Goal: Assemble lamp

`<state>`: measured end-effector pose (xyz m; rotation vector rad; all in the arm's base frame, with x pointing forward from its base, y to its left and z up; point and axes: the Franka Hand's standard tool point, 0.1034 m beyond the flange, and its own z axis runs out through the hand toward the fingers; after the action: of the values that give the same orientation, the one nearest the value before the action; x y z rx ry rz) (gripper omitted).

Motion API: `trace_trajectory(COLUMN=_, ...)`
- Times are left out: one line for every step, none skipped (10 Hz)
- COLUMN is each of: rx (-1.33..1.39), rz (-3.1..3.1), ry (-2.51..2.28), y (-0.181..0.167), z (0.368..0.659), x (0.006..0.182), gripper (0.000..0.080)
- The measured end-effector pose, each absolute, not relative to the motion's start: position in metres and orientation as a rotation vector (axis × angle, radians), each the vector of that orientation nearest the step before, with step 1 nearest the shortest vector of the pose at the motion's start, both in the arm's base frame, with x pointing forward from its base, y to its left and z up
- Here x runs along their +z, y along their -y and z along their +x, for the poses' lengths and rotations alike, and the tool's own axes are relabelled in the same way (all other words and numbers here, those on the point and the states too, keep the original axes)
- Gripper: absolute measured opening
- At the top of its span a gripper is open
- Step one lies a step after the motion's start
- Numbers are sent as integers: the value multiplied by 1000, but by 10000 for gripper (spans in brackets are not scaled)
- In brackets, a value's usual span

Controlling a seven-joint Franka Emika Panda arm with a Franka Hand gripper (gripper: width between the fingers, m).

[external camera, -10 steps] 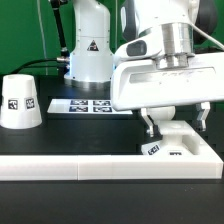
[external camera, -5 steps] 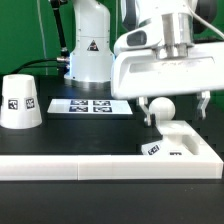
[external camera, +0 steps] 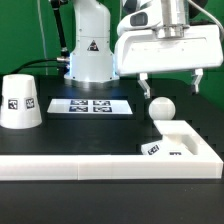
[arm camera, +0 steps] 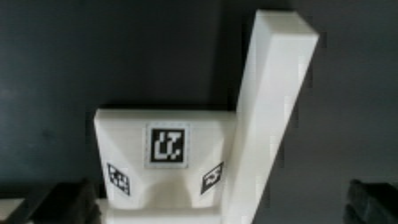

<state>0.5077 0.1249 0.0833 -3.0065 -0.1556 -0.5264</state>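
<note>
The white ball bulb [external camera: 162,108] stands upright on the table behind the flat square lamp base [external camera: 185,140], which has black-and-white tags on its side. My gripper [external camera: 171,80] hangs open and empty just above the bulb, one finger on each side and clear of it. The white cone shade [external camera: 20,100] stands apart at the exterior view's left, a tag on its side. In the wrist view the tagged base [arm camera: 164,125] lies below the gripper [arm camera: 219,203], whose dark fingers [arm camera: 68,205] sit wide apart. I cannot make out the bulb there.
The long white L-shaped wall [external camera: 90,166] runs along the front and round the base; it also shows in the wrist view [arm camera: 276,90]. The marker board [external camera: 92,104] lies behind, in front of the robot's white pedestal [external camera: 88,50].
The gripper opened, let go of the base and rose. The bulb stays standing on the table behind the base.
</note>
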Motion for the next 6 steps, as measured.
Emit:
trace_trajectory(rx=-524, rz=-3007, ry=169, y=-127, z=503, x=81, gripper=699)
trace_trajectory(rx=-515, rz=-3009, ry=172, y=-127, z=503, x=81, gripper=699)
trace_trajectory(rx=-474, rz=-3015, ry=173, y=-127, z=502, x=79, gripper=699)
trace_trajectory(rx=-457, rz=-3018, ry=175, y=-128, z=502, x=79, gripper=699)
trace_trajectory(rx=-322, rz=-3034, ry=179, y=-129, z=496, x=75, gripper=699)
trace_trajectory(rx=-204, rz=-3044, ry=172, y=-128, z=496, x=74, gripper=699)
